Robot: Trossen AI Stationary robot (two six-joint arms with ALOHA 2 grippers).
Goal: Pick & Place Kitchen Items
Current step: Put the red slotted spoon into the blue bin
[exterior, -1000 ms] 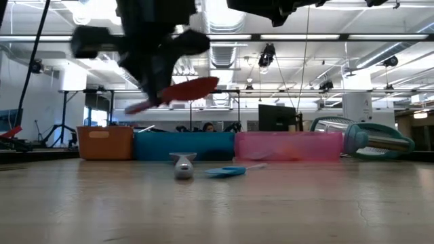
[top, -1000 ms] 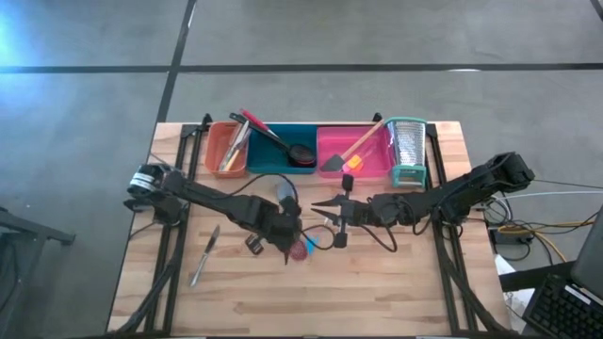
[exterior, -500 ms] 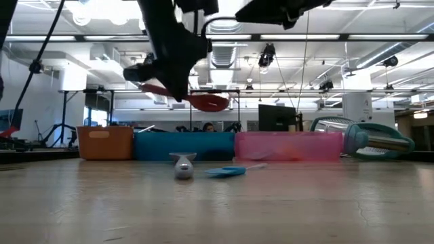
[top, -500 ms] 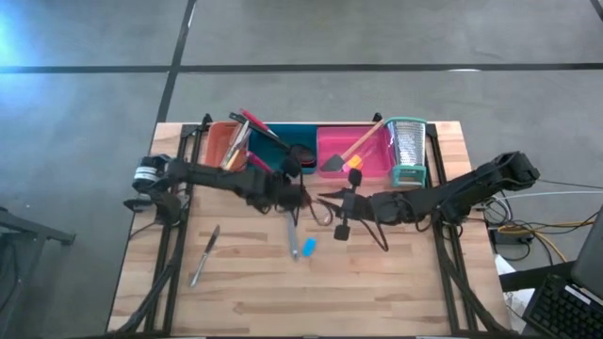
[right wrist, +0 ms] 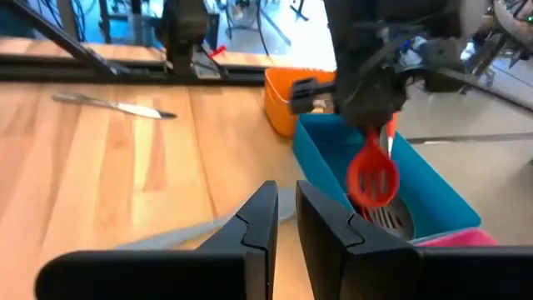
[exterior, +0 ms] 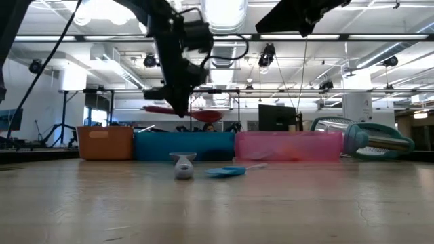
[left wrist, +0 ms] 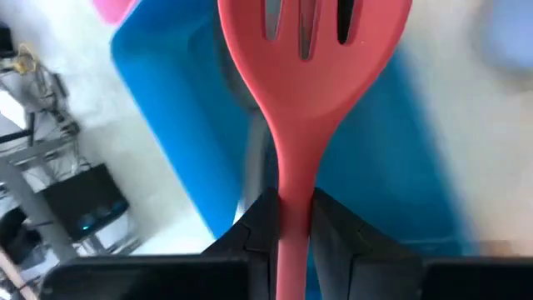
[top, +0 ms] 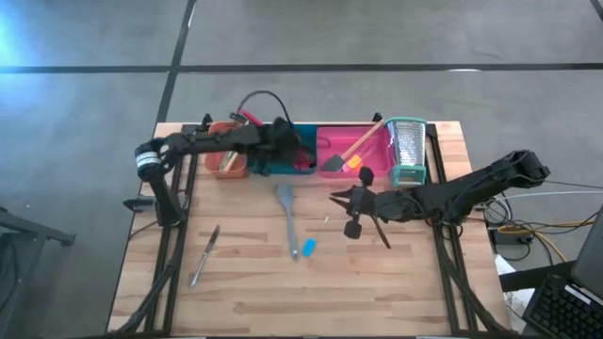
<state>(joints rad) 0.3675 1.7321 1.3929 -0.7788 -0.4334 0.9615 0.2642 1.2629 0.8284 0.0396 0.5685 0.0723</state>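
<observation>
Hanging over the teal tray, the red slotted spatula is clamped by its handle in the left hand at the worktop's far edge, while the right hand, fingers closed and holding nothing, hovers mid-worktop near the grey spatula.
</observation>
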